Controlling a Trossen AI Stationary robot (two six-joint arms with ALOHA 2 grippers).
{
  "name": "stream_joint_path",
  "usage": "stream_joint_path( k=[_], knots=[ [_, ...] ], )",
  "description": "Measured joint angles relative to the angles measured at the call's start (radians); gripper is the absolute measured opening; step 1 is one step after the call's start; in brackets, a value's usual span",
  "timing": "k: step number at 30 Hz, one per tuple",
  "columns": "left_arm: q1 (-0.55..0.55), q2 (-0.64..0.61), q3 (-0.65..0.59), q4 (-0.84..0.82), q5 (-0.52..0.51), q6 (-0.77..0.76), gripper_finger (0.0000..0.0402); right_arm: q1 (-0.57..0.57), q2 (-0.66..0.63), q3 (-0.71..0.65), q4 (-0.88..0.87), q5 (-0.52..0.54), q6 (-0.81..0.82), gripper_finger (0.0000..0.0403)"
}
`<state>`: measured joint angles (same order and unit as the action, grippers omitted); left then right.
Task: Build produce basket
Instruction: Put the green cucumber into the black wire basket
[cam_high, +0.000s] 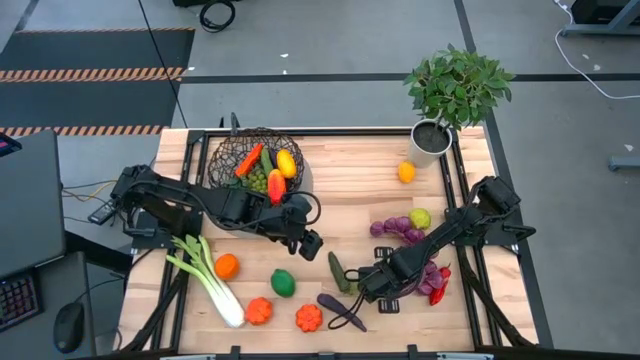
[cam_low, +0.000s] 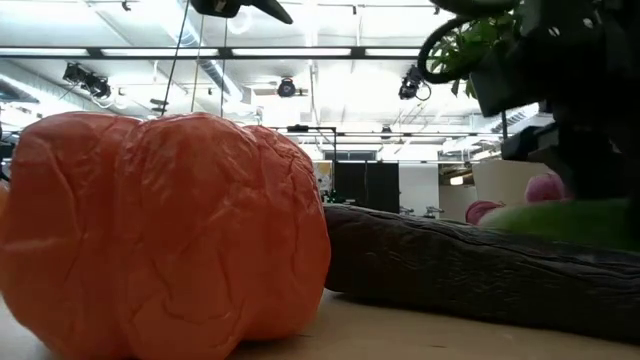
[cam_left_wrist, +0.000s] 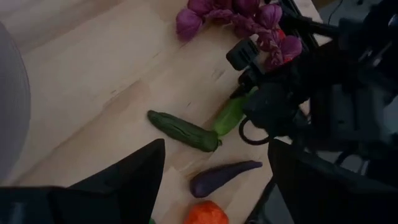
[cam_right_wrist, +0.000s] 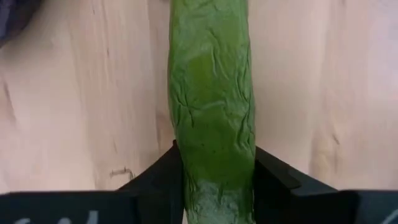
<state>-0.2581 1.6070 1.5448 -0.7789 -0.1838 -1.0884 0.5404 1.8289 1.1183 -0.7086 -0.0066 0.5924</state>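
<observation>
The wire basket (cam_high: 250, 160) stands at the far left with several pieces of produce in it. A light green cucumber (cam_right_wrist: 211, 93) lies on the wood at the near right, and my right gripper (cam_high: 375, 283) comes down on it and is shut on it. A dark green cucumber (cam_high: 340, 272) and a purple aubergine (cam_high: 340, 308) lie right beside it. My left gripper (cam_high: 310, 243) hovers open over the table's middle, holding nothing. The leek (cam_high: 205, 275), an orange (cam_high: 227, 266) and a lime (cam_high: 283, 283) lie at the near left. My right gripper pinches the light green cucumber's two long sides (cam_right_wrist: 183, 168) between its two fingers (cam_right_wrist: 155, 180). The fingers point down from above and lie across the cucumber. The cucumber lies flat on the table; in the left wrist view the gripper hides its far part.
Purple grapes (cam_high: 395, 228), a yellow-green fruit (cam_high: 420, 218) and a red chilli (cam_high: 437, 290) lie close around my right arm. A lemon (cam_high: 406, 172) and a potted plant (cam_high: 455, 95) are at the far right. Two orange pumpkin-like pieces (cam_high: 259, 311) (cam_high: 308, 318) lie near the front edge.
</observation>
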Motion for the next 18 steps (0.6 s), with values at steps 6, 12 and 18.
stream_joint_path(
  k=[6,12,18],
  knots=[
    [0.009,-0.017,0.001,0.009,-0.006,0.153,0.0290,-0.020,-0.150,0.000,-0.056,0.058,0.091,0.0140],
    [0.030,-0.089,0.001,0.106,-0.103,0.298,0.0291,-0.030,-0.367,0.001,-0.042,0.202,0.222,0.0148],
    [0.061,-0.146,0.002,0.352,-0.128,0.526,0.0291,-0.074,-0.538,0.001,0.117,0.340,0.233,0.0144]
  ],
)
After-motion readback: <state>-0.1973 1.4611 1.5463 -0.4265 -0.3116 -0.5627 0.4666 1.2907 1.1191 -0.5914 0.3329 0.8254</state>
